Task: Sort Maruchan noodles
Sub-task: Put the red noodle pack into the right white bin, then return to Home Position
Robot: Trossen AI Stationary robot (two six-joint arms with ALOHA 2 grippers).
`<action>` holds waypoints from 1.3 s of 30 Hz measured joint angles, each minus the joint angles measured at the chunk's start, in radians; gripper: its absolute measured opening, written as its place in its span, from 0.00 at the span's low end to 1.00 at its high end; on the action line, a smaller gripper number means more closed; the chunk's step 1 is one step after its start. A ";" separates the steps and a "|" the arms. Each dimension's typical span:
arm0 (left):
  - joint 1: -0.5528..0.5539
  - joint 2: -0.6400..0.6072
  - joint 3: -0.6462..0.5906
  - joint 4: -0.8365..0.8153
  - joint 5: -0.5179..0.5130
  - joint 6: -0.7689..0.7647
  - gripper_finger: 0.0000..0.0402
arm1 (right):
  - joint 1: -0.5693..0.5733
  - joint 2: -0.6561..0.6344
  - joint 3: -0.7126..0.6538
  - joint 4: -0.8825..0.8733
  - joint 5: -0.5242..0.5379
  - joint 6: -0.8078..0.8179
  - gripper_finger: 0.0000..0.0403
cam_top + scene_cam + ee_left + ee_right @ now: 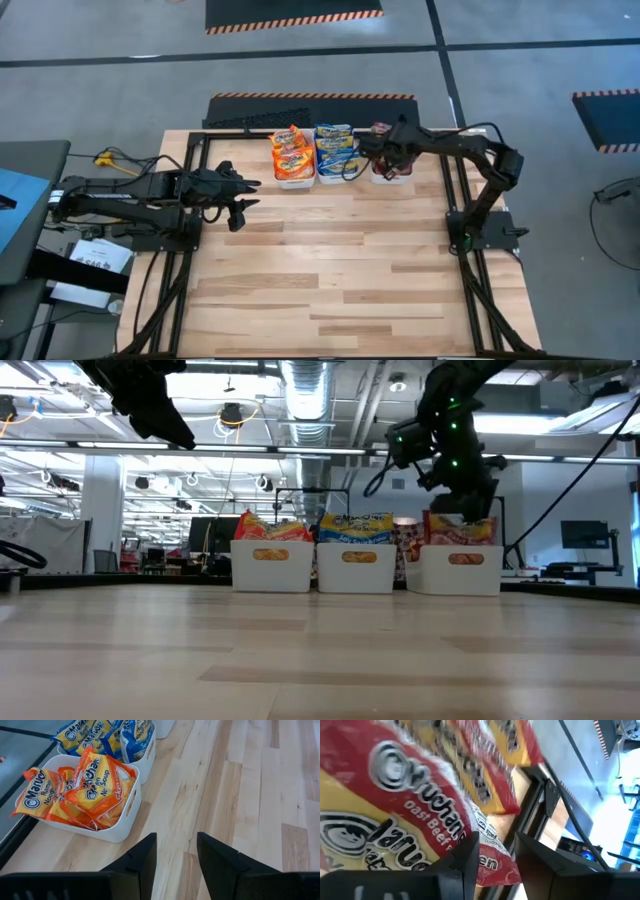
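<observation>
- Three white tubs stand in a row at the far edge of the worktop (330, 270): orange noodle packets (292, 152) fill the left tub (295, 180), blue packets (334, 148) the middle one (336, 177).
- The right pincer (385, 160) hangs just above the dark red packets (395, 800) in the right tub (460, 570), fingers parted, grasping nothing.
- The left pincer (243, 195) hovers released over bare wood, left of the tubs.
</observation>
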 joint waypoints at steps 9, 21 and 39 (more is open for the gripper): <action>0.000 -0.008 0.000 0.053 0.000 0.023 0.32 | 0.030 -0.002 0.048 0.003 0.020 -0.008 0.37; 0.000 -0.139 0.000 0.053 0.000 0.023 0.32 | 0.059 -0.002 0.048 -0.088 0.046 0.003 0.37; -0.017 -0.314 -0.135 0.111 0.013 0.000 0.32 | 0.106 -0.114 0.114 -0.186 0.163 0.085 0.37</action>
